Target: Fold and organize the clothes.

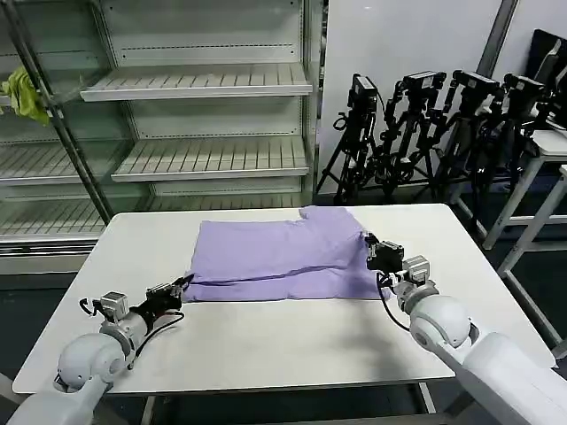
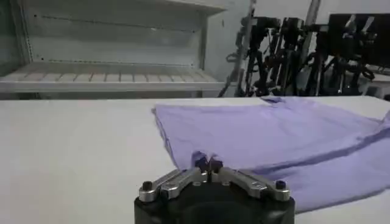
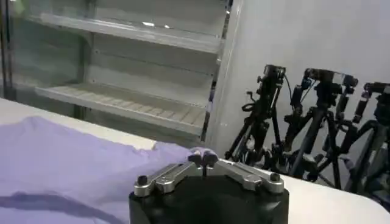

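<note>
The lavender short-sleeved T-shirt of thin soft fabric lies folded across the middle of my white rectangular bench, one layer doubled over another so that a lower edge peeks out along the near side. A sleeve juts out toward the far right corner of the cloth.

My left gripper sits low at the shirt's near left corner. In the left wrist view its fingertips are pressed together with a bit of purple cloth pinched between them, so I read it as clamped on that corner. My right gripper is at the shirt's right edge, raised slightly above the bench. In the right wrist view its fingertips meet around a small bunch of lavender fabric, so it too is gripping the shirt.

Behind the bench stands a white metal shelving unit with slatted shelves, and a yellow-green cloth hangs at its left end. A cluster of black camera tripods stands to the right, against the wall.
</note>
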{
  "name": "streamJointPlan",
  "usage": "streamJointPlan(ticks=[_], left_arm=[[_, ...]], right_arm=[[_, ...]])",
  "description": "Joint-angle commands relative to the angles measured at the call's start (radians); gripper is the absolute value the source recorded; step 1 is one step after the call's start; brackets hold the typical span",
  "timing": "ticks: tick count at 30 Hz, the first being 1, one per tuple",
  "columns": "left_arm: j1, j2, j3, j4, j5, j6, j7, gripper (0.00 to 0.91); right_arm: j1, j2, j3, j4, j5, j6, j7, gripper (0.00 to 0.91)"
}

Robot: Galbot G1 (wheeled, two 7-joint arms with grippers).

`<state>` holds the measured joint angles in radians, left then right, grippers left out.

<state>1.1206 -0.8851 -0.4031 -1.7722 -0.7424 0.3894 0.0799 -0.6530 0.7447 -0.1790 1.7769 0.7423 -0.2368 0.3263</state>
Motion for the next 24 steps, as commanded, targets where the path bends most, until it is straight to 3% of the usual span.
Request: streamJointPlan(ticks=[1, 2, 3, 4, 5, 6, 24], left_arm=[[-0.004, 0.000, 0.003, 0.009, 0.005, -0.005, -0.001, 0.050], [-0.005, 0.000, 0.003, 0.009, 0.006, -0.005, -0.001, 0.071], [-0.006, 0.000, 0.003, 0.010, 0.006, -0.005, -0.001, 0.191], [-0.007, 0.000, 0.002, 0.010, 0.007, -0.005, -0.001, 0.856], [-0.008, 0.000, 0.001, 0.010, 0.009, -0.005, -0.002, 0.907], [-0.008, 0.001, 0.000, 0.011, 0.011, -0.005, -0.003, 0.907], [-0.028, 0.011, -0.017, 0.079, 0.049, -0.023, 0.006, 0.907]], right_arm=[[0.015, 0.008, -0.010, -0.018, -0.008, 0.001, 0.000, 0.000], [0.019, 0.012, -0.013, -0.023, -0.009, 0.002, 0.001, 0.081], [0.023, 0.014, -0.015, -0.027, -0.012, 0.001, 0.001, 0.272], [0.025, 0.017, -0.016, -0.030, -0.013, 0.001, 0.003, 0.584], [0.030, 0.020, -0.017, -0.035, -0.013, -0.003, 0.006, 0.796], [0.032, 0.021, -0.017, -0.036, -0.014, -0.004, 0.008, 0.907], [-0.002, 0.020, 0.059, -0.132, -0.057, 0.003, -0.006, 0.907]])
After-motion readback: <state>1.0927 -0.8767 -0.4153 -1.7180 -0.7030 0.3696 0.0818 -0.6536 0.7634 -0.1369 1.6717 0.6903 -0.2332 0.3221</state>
